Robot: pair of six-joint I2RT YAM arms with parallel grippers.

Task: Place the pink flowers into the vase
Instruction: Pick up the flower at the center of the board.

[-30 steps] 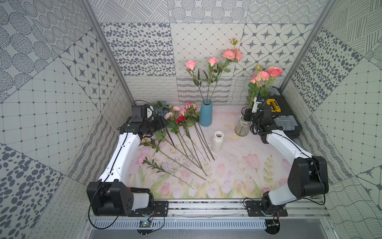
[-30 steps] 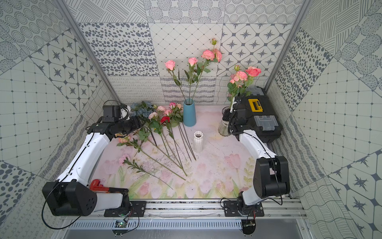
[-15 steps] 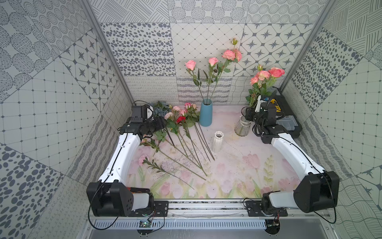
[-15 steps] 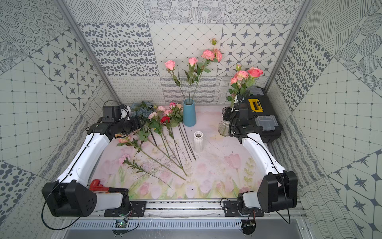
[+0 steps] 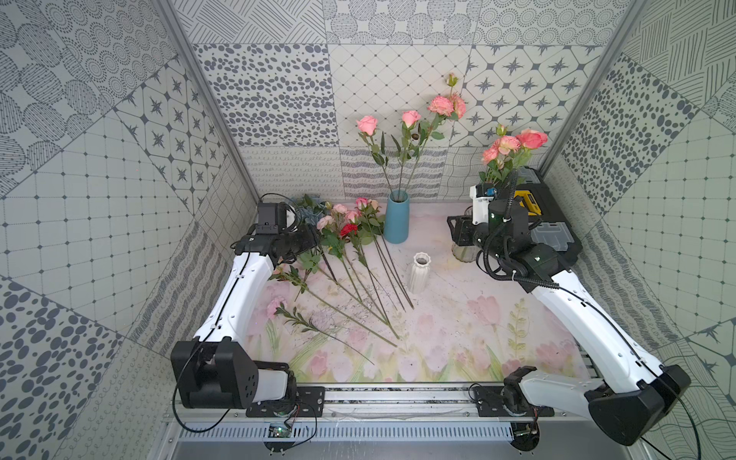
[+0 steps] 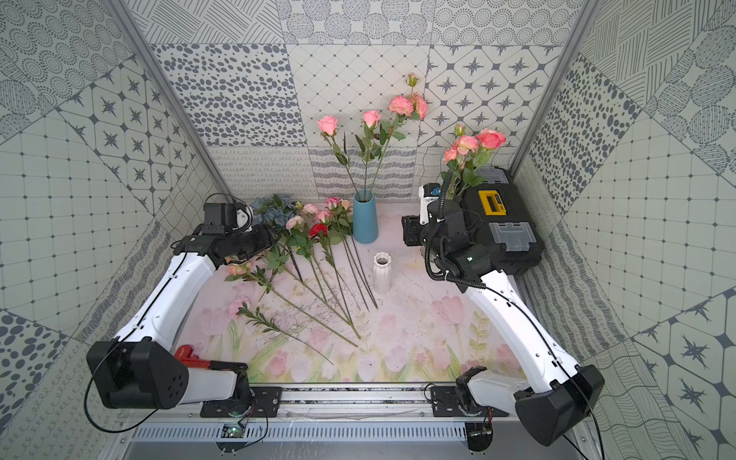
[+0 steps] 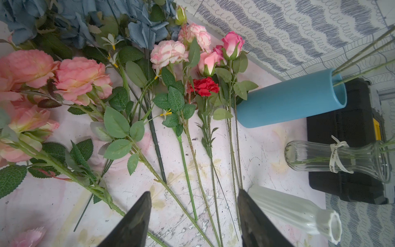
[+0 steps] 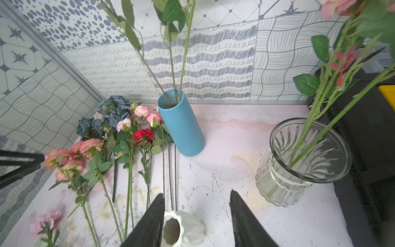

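Observation:
Several pink flowers [image 5: 338, 217] [image 7: 81, 77] lie on the table at the back left, stems fanned toward the front. My left gripper [image 7: 194, 192] hovers open above their stems and holds nothing. More pink blooms [image 5: 410, 117] stand in the blue vase [image 5: 396, 219], others [image 5: 513, 145] in the glass vase [image 8: 299, 171]. An empty white ribbed vase [image 5: 419, 273] stands mid-table. My right gripper [image 8: 196, 194] is open and empty, just left of the glass vase and above the white vase [image 8: 183, 228]. In both top views it [image 5: 454, 235] hides most of the glass vase.
Dusty-blue hydrangeas [image 7: 85, 21] and a red carnation [image 7: 205, 86] lie among the pink stems. A black toolbox [image 5: 549, 223] sits behind the glass vase at the back right. A red tool [image 6: 191, 354] lies by the left arm's base. Patterned walls close in on three sides.
My right gripper has opened and drawn back from the glass vase, leaving the pink stems standing in it. The left gripper has barely moved.

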